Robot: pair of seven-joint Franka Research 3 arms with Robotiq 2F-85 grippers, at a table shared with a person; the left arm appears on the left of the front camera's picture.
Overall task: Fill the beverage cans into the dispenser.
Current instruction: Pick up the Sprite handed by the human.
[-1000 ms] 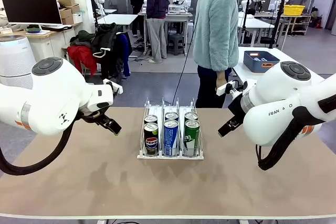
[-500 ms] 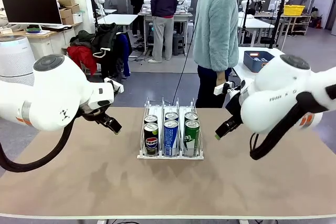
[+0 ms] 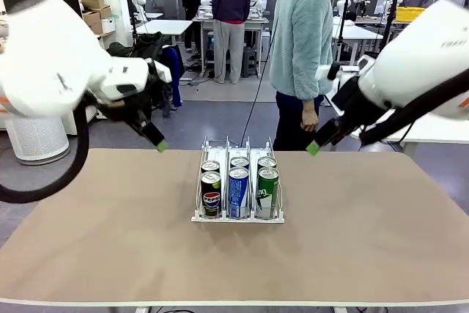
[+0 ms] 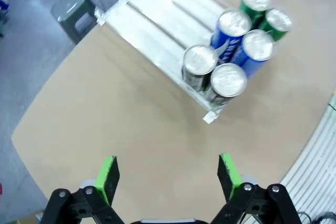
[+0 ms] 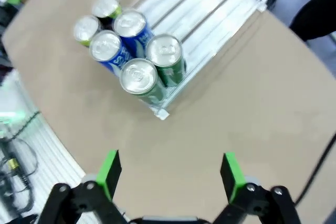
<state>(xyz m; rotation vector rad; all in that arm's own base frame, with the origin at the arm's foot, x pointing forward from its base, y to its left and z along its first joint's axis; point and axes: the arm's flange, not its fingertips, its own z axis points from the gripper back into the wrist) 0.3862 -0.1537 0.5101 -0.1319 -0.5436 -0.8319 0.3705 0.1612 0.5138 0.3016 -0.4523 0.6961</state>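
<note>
On the table (image 3: 110, 254), the dispenser (image 4: 157, 22) is set centrally, with six beverage cans (image 3: 238, 192) packed at its near end. The left gripper (image 4: 168, 174) and the right gripper (image 5: 169, 174) are held open and empty to either side. By a careless descent the dispenser could be shoved or a can toppled.

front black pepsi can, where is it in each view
Front view: front black Pepsi can, left lane, near end of the dispenser.
Left wrist view: right of centre, by the dispenser's corner.
Right wrist view: upper left, leftmost can.
Shared landmark: front blue can right beside it.
</note>
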